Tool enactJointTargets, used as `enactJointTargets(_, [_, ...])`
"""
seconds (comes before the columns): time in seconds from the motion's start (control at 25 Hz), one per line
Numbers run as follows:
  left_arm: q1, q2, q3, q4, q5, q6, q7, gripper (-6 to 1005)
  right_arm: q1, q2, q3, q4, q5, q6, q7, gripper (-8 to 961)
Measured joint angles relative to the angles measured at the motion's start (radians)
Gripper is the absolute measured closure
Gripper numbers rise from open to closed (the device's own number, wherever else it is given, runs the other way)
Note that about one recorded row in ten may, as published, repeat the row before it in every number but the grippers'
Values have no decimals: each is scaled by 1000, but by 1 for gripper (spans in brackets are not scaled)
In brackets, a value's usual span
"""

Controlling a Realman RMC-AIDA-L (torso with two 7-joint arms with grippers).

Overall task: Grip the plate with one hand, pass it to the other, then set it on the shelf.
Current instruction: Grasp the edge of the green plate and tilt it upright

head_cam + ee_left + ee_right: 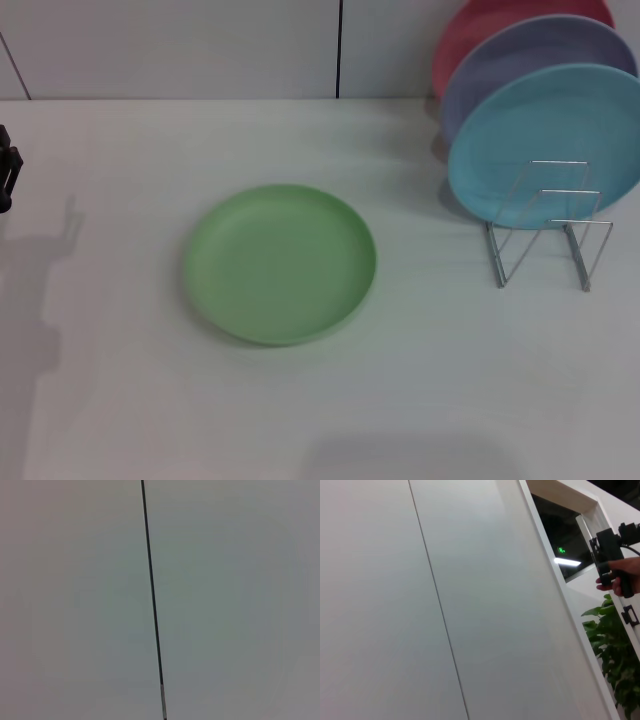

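Observation:
The light-green plate (279, 263) lies flat on the white table (120, 390), near the middle of the head view. The silver wire shelf (548, 240) stands at the right, with free slots at its front. A black part of my left gripper (8, 170) shows at the far left edge, well apart from the plate and above the table. My right gripper is out of view. Both wrist views show wall panels, with no plate or shelf.
A light-blue plate (545, 135), a lavender plate (520, 60) and a pink plate (480, 30) stand upright in the shelf's rear slots. In the right wrist view, a person's hand (620, 580) holds a black device beside a doorway and a green plant (615, 650).

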Motion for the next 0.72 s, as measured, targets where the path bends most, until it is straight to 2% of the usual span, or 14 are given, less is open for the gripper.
enactJointTargets(0.4, [0, 2, 3, -4, 0, 2, 1, 177, -7, 0, -3, 0, 1, -14, 0, 121])
enactJointTargets(0.6, [7, 15, 45, -72, 1, -56, 10, 182, -9, 1, -4, 1, -3, -16, 0, 122])
enactJointTargets(0.64, [18, 35, 45, -144, 9, -122, 31, 183, -9, 1, -5, 1, -4, -17, 0, 122])
enactJointTargets(0.72, [30, 51, 41, -200, 31, -160, 52, 186, -9, 1, -5, 2, -5, -17, 0, 122])
